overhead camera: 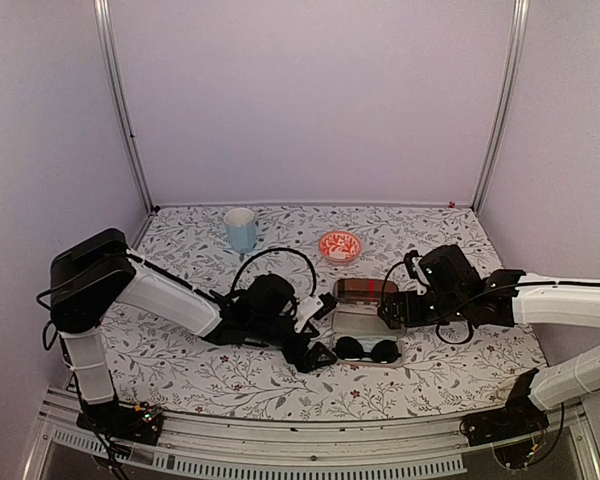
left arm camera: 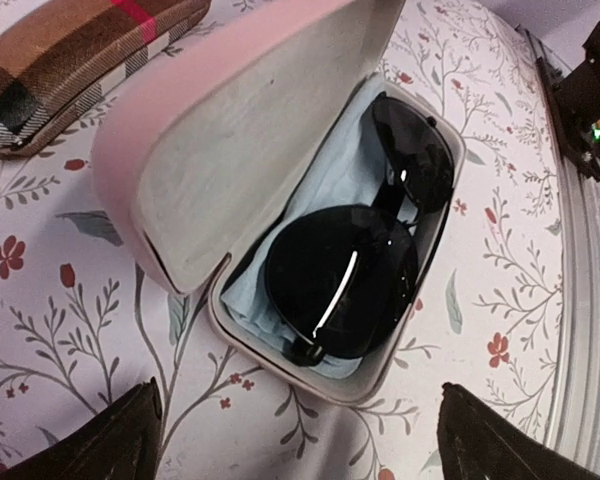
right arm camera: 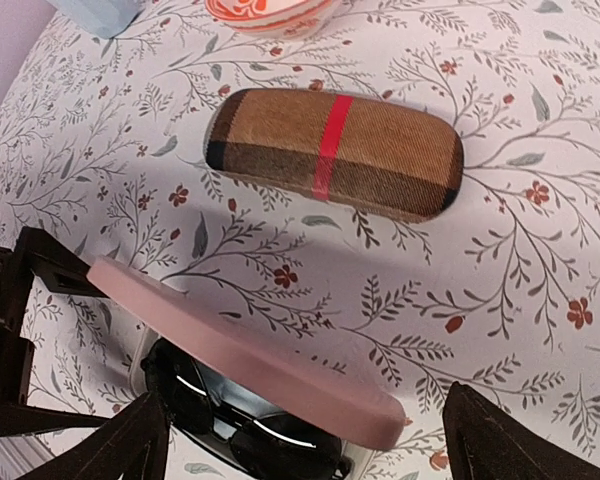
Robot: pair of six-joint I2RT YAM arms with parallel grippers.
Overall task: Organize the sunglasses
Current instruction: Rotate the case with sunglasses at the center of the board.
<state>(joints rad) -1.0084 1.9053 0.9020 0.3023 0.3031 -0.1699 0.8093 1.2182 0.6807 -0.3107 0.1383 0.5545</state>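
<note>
Evidently the black dark-lensed sunglasses (left arm camera: 350, 270) lay folded inside the pink oblong case (left arm camera: 230, 140), lid up; probably light, slick, fragile — best pinched at the bridge; left end effector (left arm camera: 300, 450) and right end effector (right arm camera: 310, 435) hung spread, empty.

The sunglasses (left arm camera: 360, 250) lie in the open case (left arm camera: 230, 130), the closed case (right arm camera: 335, 150) behind.

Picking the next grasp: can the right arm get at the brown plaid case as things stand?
Probably yes. The brown plaid case lies closed with nothing on it, just past the open right gripper. Only the pink case's raised lid stands close on the near side, so come from above.
</note>
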